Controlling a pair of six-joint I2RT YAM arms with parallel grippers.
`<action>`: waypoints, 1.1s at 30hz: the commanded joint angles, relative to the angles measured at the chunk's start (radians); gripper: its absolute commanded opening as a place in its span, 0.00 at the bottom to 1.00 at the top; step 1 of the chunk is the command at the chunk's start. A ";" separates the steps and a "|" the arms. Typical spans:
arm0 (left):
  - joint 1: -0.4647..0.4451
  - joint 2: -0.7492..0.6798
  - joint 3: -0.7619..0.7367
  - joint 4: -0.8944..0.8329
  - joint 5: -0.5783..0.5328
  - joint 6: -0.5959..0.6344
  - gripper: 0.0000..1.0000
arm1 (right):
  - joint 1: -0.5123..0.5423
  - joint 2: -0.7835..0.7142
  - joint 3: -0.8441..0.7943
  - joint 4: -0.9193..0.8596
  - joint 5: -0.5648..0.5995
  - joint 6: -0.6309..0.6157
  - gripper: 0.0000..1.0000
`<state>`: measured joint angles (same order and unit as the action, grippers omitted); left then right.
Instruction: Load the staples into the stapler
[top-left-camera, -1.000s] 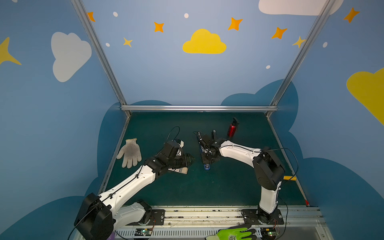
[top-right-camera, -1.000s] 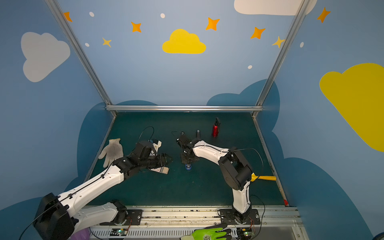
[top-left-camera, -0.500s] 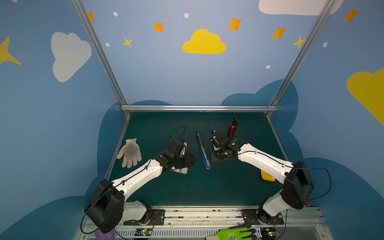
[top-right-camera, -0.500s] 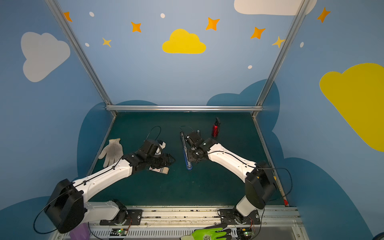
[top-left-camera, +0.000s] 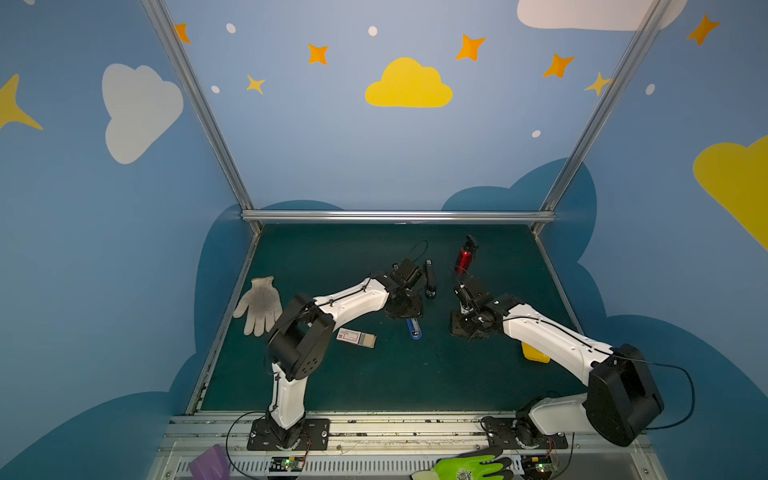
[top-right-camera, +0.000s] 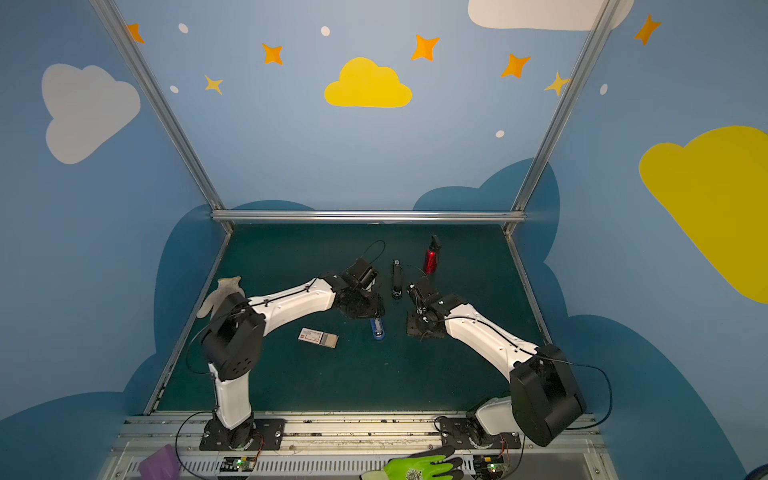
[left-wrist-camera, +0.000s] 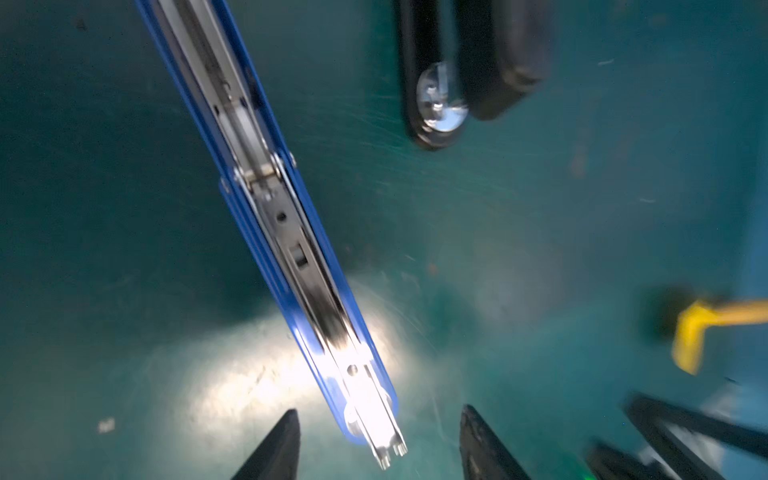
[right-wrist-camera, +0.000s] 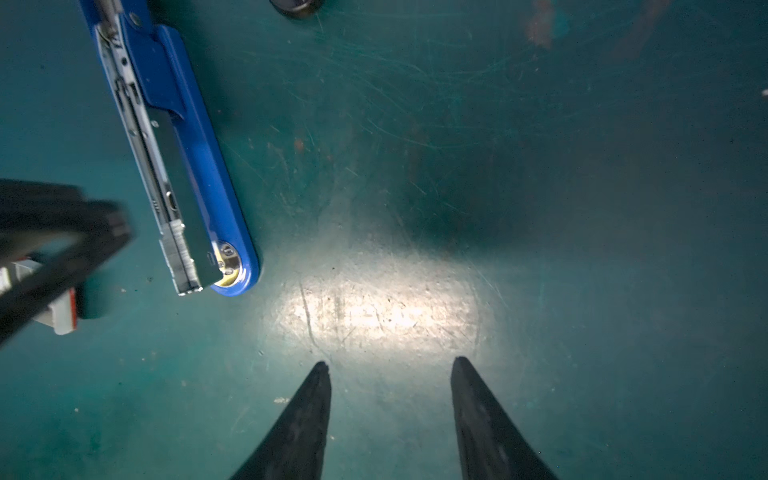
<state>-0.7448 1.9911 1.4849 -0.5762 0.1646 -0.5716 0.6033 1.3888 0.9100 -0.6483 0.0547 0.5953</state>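
The blue stapler (left-wrist-camera: 286, 232) lies on the green mat (right-wrist-camera: 498, 166), swung open so its metal channel faces up. Whether any staples already sit in it I cannot tell. The left gripper (left-wrist-camera: 380, 432) hovers over one end of the stapler, jaws spread wider than the stapler and pinching nothing. The right gripper (right-wrist-camera: 388, 365) hangs over bare mat just beside it, jaws also spread and empty. The staples (top-left-camera: 356, 337) are in their small white box, apart from both grippers and nearer the robot's bases, with the tan tray slid partly out. The opening step looks done, and taking hold of the stapler to turn it is the step in hand. Next comes a turn and shift of the stapler to the left, later a fine pinch on a strip from the tray, then a straight lay into the channel — the other gripper may need to steady the stapler.
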 joint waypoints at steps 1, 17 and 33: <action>-0.011 0.064 0.075 -0.203 -0.162 0.031 0.60 | -0.010 -0.027 -0.013 0.043 -0.024 0.005 0.48; 0.135 0.029 -0.004 -0.254 -0.286 0.127 0.56 | -0.028 0.050 0.019 0.099 -0.085 -0.008 0.48; 0.206 -0.042 0.025 -0.198 -0.210 0.312 0.58 | -0.051 0.063 0.064 0.095 -0.095 -0.045 0.48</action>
<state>-0.5308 1.9705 1.4536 -0.7944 -0.0898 -0.3435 0.5636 1.4502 0.9463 -0.5537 -0.0307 0.5671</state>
